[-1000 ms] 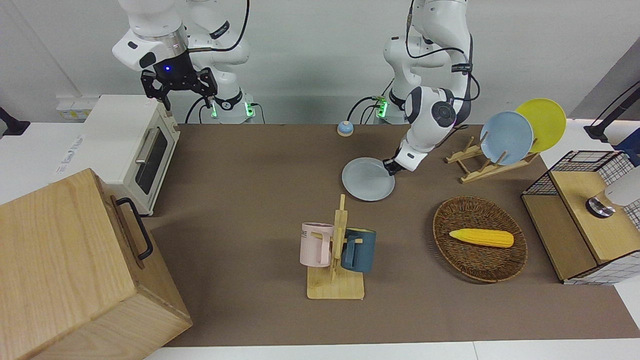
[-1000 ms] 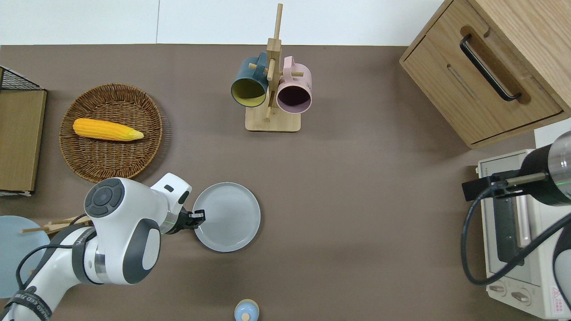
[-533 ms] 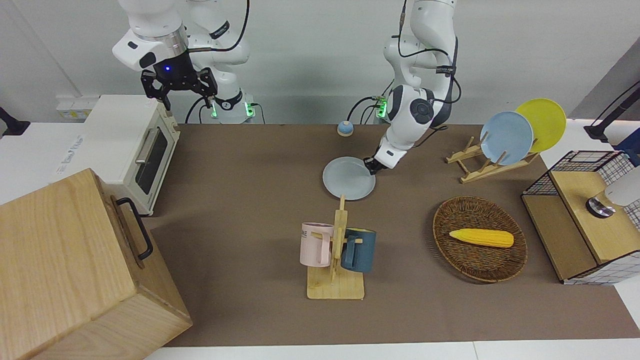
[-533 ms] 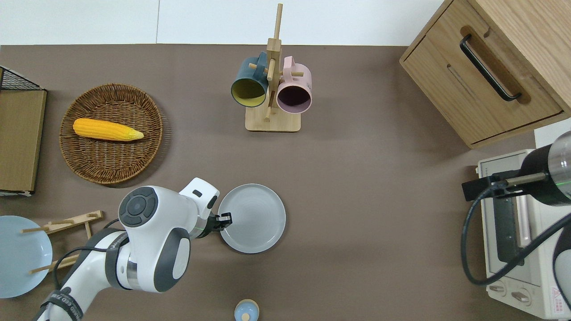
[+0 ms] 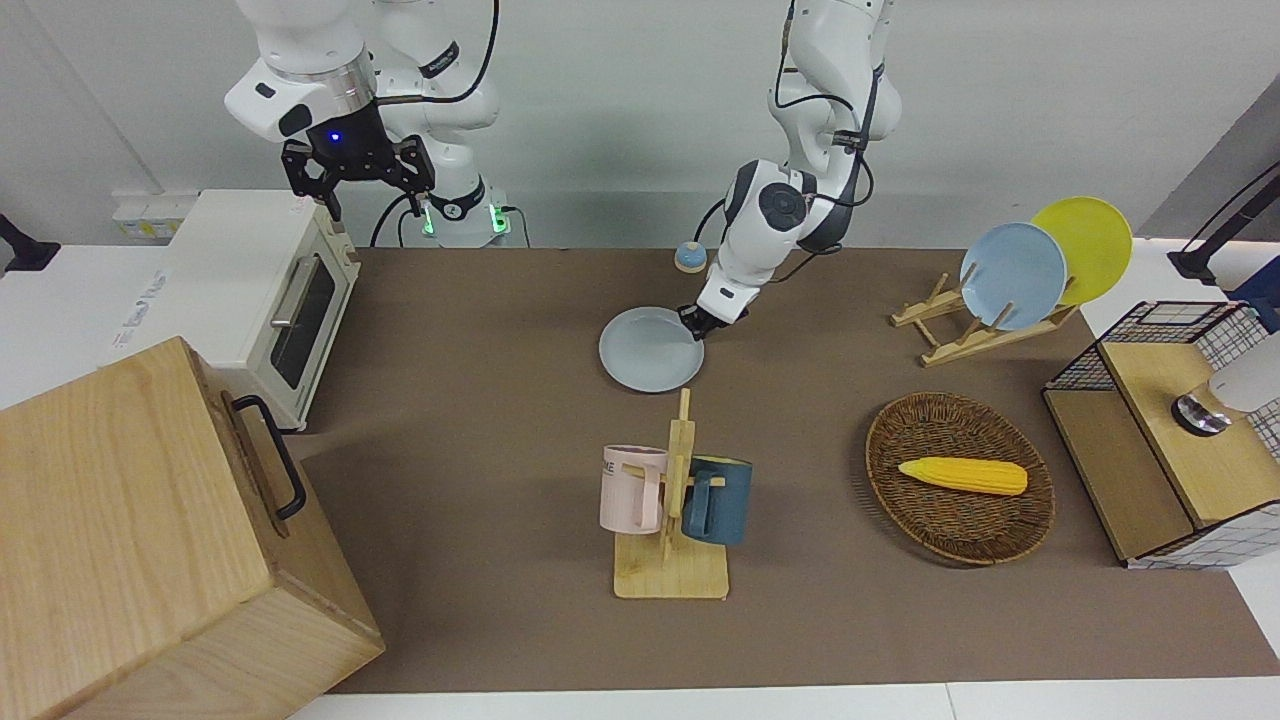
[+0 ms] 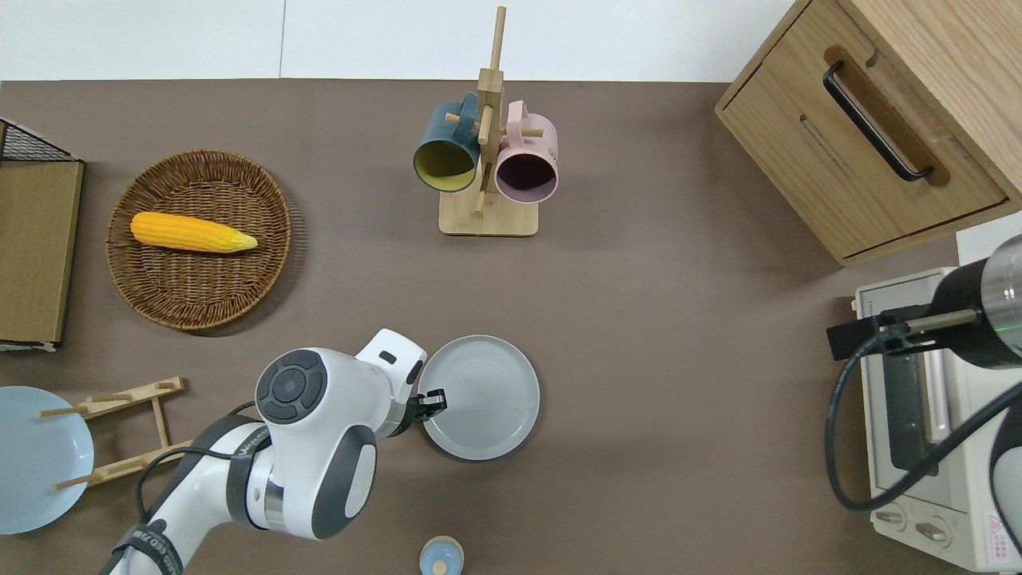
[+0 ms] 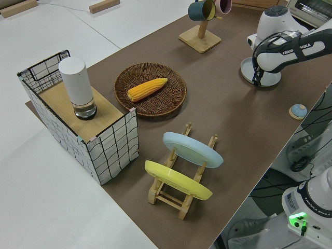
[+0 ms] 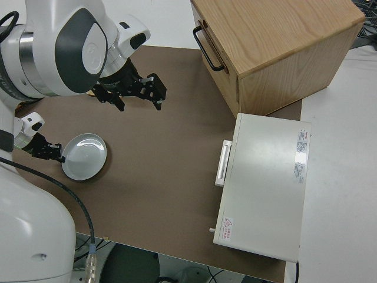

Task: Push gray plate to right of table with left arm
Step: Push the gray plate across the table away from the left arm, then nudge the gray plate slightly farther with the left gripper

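Note:
The gray plate (image 5: 650, 350) lies flat on the brown table (image 5: 480, 330), near the middle and nearer to the robots than the mug rack. It also shows in the overhead view (image 6: 483, 397) and the right side view (image 8: 85, 157). My left gripper (image 5: 696, 322) is low at the table, shut on the gray plate's rim. Its tip touches the plate's rim on the side toward the left arm's end, as the overhead view (image 6: 433, 399) shows. My right arm is parked, its gripper (image 5: 358, 188) open with a lit blue dot on the wrist.
A mug rack (image 5: 670, 500) holds a pink and a dark blue mug. A wicker basket (image 5: 960, 520) holds corn. A plate rack (image 5: 950, 330) holds a sky-blue and a yellow plate. A toaster oven (image 5: 260, 290), wooden cabinet (image 5: 150, 540), wire crate (image 5: 1170, 420) and small blue bell (image 5: 690, 257) stand around.
My left gripper has slid the gray plate along the table toward the right arm's end, staying shut on its rim. The right arm has not moved.

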{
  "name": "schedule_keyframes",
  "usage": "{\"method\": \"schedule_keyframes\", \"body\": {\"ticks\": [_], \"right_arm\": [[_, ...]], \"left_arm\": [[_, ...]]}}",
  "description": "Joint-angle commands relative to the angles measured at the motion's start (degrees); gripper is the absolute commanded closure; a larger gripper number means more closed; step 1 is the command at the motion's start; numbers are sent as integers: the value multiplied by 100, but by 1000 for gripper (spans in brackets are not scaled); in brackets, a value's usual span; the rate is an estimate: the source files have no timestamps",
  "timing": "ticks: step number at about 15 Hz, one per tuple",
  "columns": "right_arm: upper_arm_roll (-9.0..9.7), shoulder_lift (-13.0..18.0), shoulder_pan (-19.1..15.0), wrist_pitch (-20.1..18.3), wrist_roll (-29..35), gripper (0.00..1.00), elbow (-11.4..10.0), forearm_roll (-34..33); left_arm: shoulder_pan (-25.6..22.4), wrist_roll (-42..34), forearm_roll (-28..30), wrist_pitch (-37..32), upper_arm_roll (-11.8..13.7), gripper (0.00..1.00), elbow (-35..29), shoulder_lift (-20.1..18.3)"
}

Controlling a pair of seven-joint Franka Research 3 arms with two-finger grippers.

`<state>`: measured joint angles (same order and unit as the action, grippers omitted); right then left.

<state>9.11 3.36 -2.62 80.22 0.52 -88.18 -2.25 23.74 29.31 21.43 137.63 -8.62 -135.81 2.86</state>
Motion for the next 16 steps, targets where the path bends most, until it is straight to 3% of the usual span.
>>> {"method": "schedule_keyframes", "body": {"ticks": [1,11,16], "right_arm": [[30,60,-46,-68,-43,5,-23,5],[30,60,-46,-68,-43,5,-23,5],[30,60,-46,-68,-43,5,-23,-3]], "left_arm": [[105,416,264,536,-411,1000,46,407],[157,1330,265,949,-1132,1000,353,689],[421,1594,265,1134,-1141,1000,608,988]]}}
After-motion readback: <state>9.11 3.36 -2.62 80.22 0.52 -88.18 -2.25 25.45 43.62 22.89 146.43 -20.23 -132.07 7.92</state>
